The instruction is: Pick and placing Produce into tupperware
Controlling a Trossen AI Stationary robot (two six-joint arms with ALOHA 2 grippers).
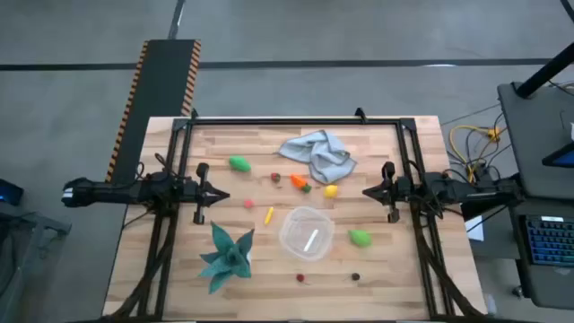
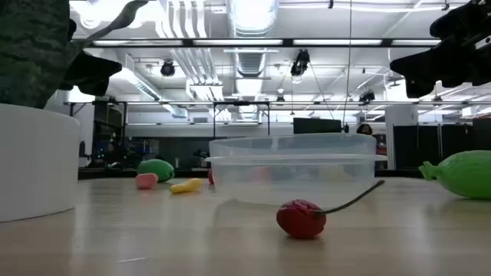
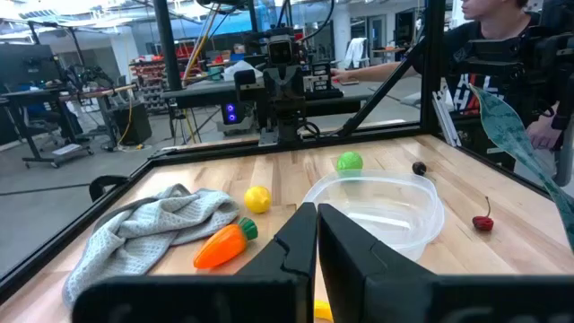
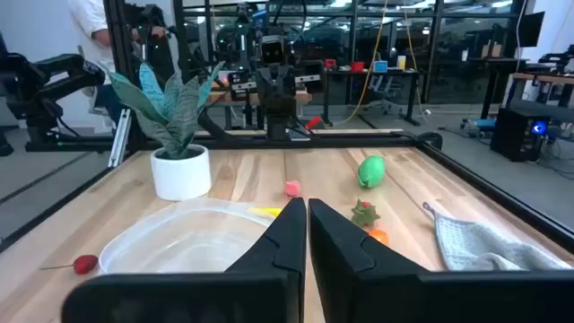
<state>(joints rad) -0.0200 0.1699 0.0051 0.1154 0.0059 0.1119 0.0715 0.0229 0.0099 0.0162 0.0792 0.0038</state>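
Cloth (image 1: 320, 152) and plant (image 1: 226, 255) beside tupperware (image 1: 306, 232)

Clear round shallow plastic container (image 1: 307, 233) upright, open, mid-surface. Small toy produce scattered around it: green pieces (image 1: 239, 163), orange carrot (image 1: 300, 182), yellow lemon (image 1: 331, 190), red cherry (image 2: 301, 218).

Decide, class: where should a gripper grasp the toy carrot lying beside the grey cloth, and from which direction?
Grip the carrot across its thick orange middle, coming straight down from above. It lies flat on the table and tapers to a point, so the middle is likely the firmest hold. Its free side faces away from the cloth.
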